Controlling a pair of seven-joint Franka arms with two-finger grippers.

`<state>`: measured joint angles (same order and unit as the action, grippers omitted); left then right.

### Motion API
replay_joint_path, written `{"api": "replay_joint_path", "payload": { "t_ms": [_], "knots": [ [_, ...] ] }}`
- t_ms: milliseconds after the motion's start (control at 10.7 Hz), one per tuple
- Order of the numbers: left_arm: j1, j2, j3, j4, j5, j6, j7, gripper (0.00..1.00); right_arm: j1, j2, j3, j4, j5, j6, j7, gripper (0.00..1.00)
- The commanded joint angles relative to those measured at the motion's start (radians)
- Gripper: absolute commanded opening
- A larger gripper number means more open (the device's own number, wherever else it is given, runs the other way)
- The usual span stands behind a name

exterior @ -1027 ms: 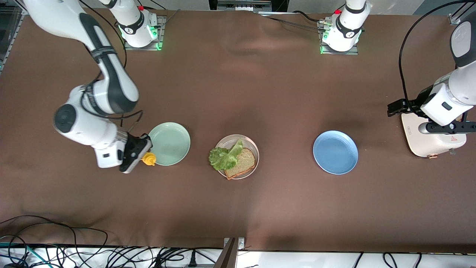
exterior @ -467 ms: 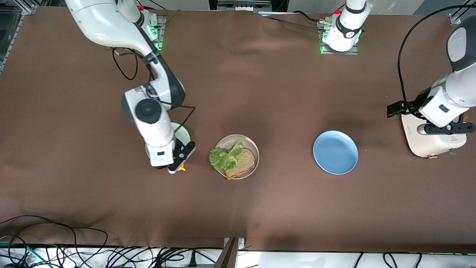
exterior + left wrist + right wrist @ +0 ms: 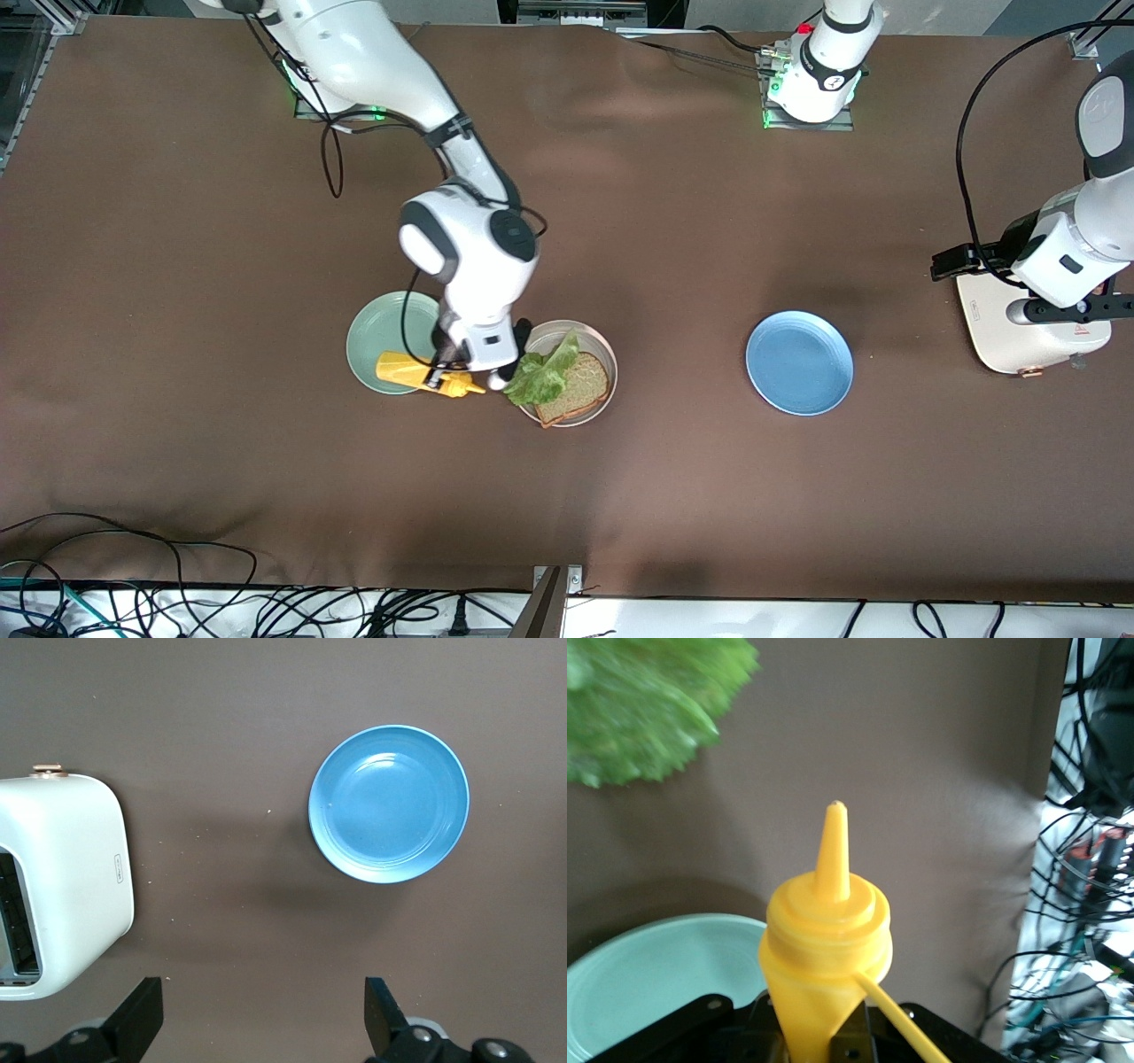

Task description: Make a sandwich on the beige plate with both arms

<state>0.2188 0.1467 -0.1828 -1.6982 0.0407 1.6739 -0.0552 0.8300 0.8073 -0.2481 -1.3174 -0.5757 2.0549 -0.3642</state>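
Holding a yellow squeeze bottle (image 3: 423, 373) sideways, the right gripper (image 3: 462, 365) hangs over the gap between the mint green plate (image 3: 379, 334) and the beige plate (image 3: 600, 353), its fingers closed on the bottle's body. The nozzle points toward the beige plate; the bottle's base lies over the green plate's rim. In the right wrist view the bottle (image 3: 827, 957) fills the middle, with the green plate (image 3: 647, 974) and the lettuce (image 3: 642, 709) to the left of it.

Beige plate: near the middle of the table (image 3: 620, 496), between the green plate and the blue plate (image 3: 799, 362).
Contents: one slice of brown bread (image 3: 578, 387), lying flat, with a ruffled lettuce leaf (image 3: 545, 372) resting on it and spilling over the rim toward the green plate. No second slice lies on top.

Blue plate: toward the left arm's end of the table, well apart from the beige plate.

Left gripper (image 3: 264, 1014): waits over bare table between the cream toaster (image 3: 1028, 332) and the blue plate (image 3: 388, 803), fingers spread wide, holding nothing.

Toaster (image 3: 58, 881): close to the table edge at the left arm's end.
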Motion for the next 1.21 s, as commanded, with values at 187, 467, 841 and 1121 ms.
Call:
{"api": "replay_joint_path", "payload": {
  "t_ms": [187,467,841,1121],
  "knots": [
    [0.036,0.001,-0.007,-0.008,0.021,0.012,0.017,1.0,0.221,0.183,-0.195,0.104,-0.104,-0.08,-0.001,0.0],
    [0.05,0.001,-0.006,-0.006,0.021,0.012,0.023,1.0,0.225,0.181,-0.183,0.112,-0.151,-0.087,-0.002,0.0],
    [0.115,0.001,-0.003,0.018,0.022,-0.014,0.079,1.0,0.196,0.084,-0.102,0.064,-0.122,-0.081,0.046,0.0],
    [0.227,0.001,-0.003,0.031,0.013,-0.011,0.265,1.0,0.15,-0.025,-0.079,-0.058,0.052,-0.02,0.1,0.0]
  ]
}}
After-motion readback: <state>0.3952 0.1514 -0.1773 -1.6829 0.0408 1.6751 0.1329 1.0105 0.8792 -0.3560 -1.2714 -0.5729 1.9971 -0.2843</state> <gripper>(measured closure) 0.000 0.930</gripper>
